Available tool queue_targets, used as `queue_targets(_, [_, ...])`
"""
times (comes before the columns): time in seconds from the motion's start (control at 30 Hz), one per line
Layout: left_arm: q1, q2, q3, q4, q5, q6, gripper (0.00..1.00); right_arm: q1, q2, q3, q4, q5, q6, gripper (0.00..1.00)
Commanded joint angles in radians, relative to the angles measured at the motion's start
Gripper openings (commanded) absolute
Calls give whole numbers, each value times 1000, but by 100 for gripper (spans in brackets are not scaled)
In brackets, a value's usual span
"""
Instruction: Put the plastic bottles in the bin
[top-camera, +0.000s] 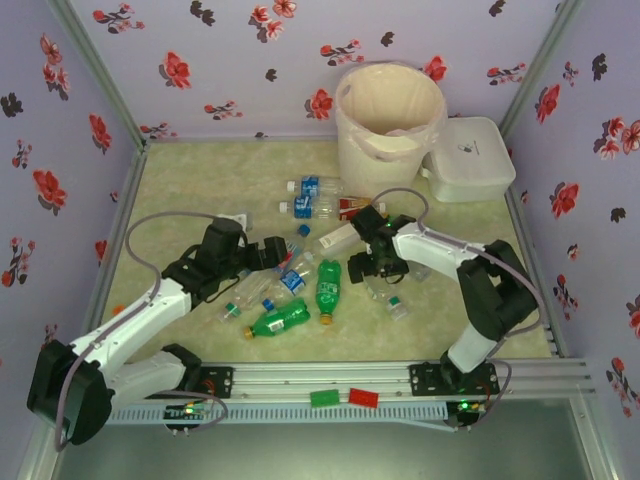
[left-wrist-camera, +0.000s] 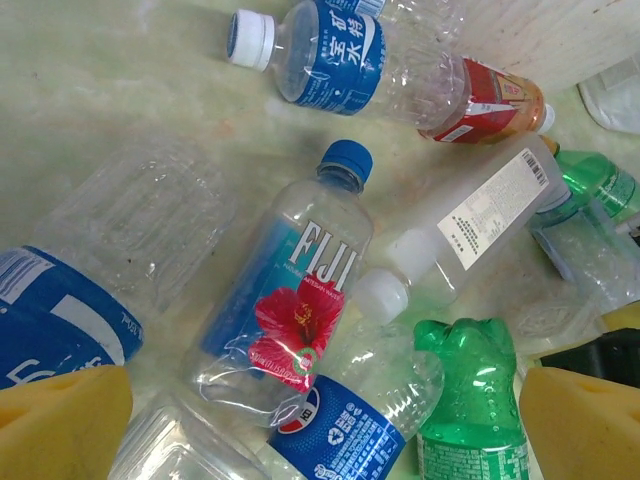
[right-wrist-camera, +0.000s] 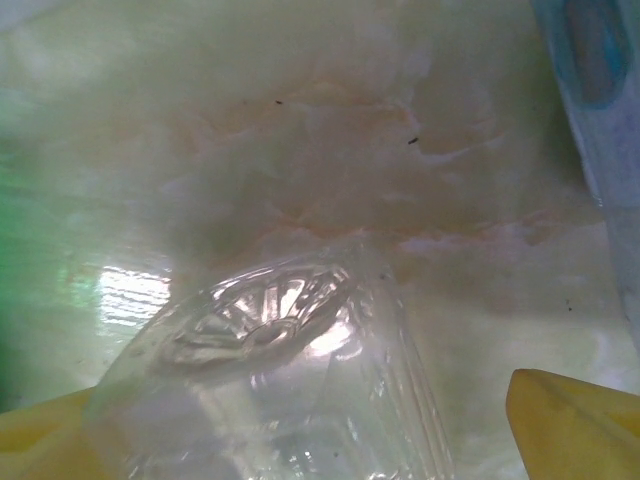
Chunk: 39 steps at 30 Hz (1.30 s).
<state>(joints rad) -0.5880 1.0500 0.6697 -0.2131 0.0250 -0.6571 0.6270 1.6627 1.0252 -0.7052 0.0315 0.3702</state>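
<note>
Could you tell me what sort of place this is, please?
Likely a staged robot test cell, not a real room: floral-papered walls box in a table, two arms bolted to its rail, bottles strewn before a bin.

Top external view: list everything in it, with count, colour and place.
plastic bottles: about a dozen, mostly clear with blue or red labels, two green, lying in the middle.
bin: one, cream with pinkish liner, far side.
lidded box: one, white, right of the bin.
blocks: two, green and red, on the near rail.
left gripper: one, black, open, left of the pile.
right gripper: one, black, open around a clear bottle, pile's right.
</note>
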Motion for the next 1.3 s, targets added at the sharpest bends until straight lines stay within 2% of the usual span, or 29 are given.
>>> queue_targets(0.0, [2,-21,-9,-11,-22,-12,100,7,28,3,3,31,-21,89])
queue_targets(0.1, [1,-9,-7,-2,-22,-16,100,8,36,-5,17,24,-16,85])
queue_targets(0.27, [2,20,5,23,-23,-14,100,8,13,-42,38,9,-5,70])
queue_targets(0.33, [2,30,7,27,-23,-12,100,8,-8,-52,42,7,0,64])
queue_targets(0.5, [2,47,6,53,-30,1,100,8,-102,-51,35,6,12,56])
queue_targets(0.57, [1,65,18,50,-67,-3,100,8,-152,-48,30,5,20,53])
queue_targets(0.7, [2,122,48,48,-218,-66,100,6,-285,-34,32,-24,46,51])
queue_targets(0.83, [2,180,68,96,-225,-69,100,1,-427,5,63,-53,70,50])
queue_targets(1.0, [1,207,56,130,-171,-29,100,-64,-509,159,86,-105,83,47])
queue_targets(1.27, [2,170,26,106,-128,36,100,-262,-436,465,139,-270,97,46])
